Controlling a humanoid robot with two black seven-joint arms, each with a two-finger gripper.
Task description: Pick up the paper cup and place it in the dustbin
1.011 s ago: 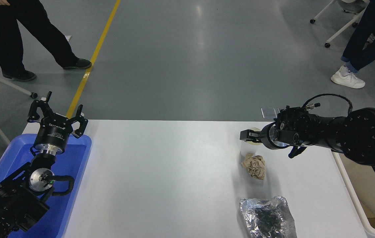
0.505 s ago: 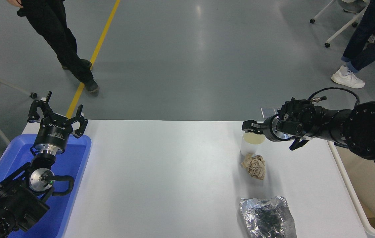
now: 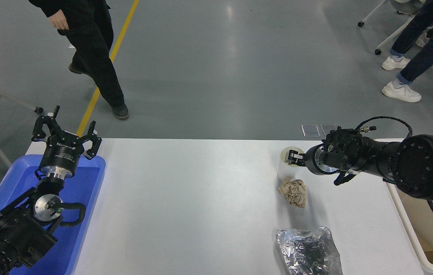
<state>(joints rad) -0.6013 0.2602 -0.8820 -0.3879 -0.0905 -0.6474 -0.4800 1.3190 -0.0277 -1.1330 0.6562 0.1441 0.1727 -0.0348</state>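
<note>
Where the right arm reaches in from the right edge over the white table (image 3: 201, 198), its right gripper (image 3: 292, 157) sits at the mouth of the paper cup (image 3: 286, 172). One black finger (image 3: 291, 156) shows over the cream inside of the cup, at the rim on the arm's side. Whether the jaws are clamped on the rim or merely held at it cannot be told from this view, as the second finger is hidden.

All positions below are given relative to the paper cup. It stands upright on the table, near the far edge. A crumpled brown paper ball (image 3: 294, 192) lies just nearside of the cup, touching or nearly touching its base. A crinkled silver foil tray (image 3: 308, 250) lies further toward the camera, well apart from the cup. The dustbin (image 3: 411, 229) stands off the table's right side, well to the right of the cup and nearer the camera; only its rim and part of its beige inside show, partly behind the right arm.

Far to the left of the cup, the left gripper (image 3: 65, 131) is parked above a blue plastic tray (image 3: 82, 198), its jaws spread apart and holding nothing.

Beyond the table, a person in dark clothing (image 3: 94, 57) stands on the grey floor to the cup's far left.
</note>
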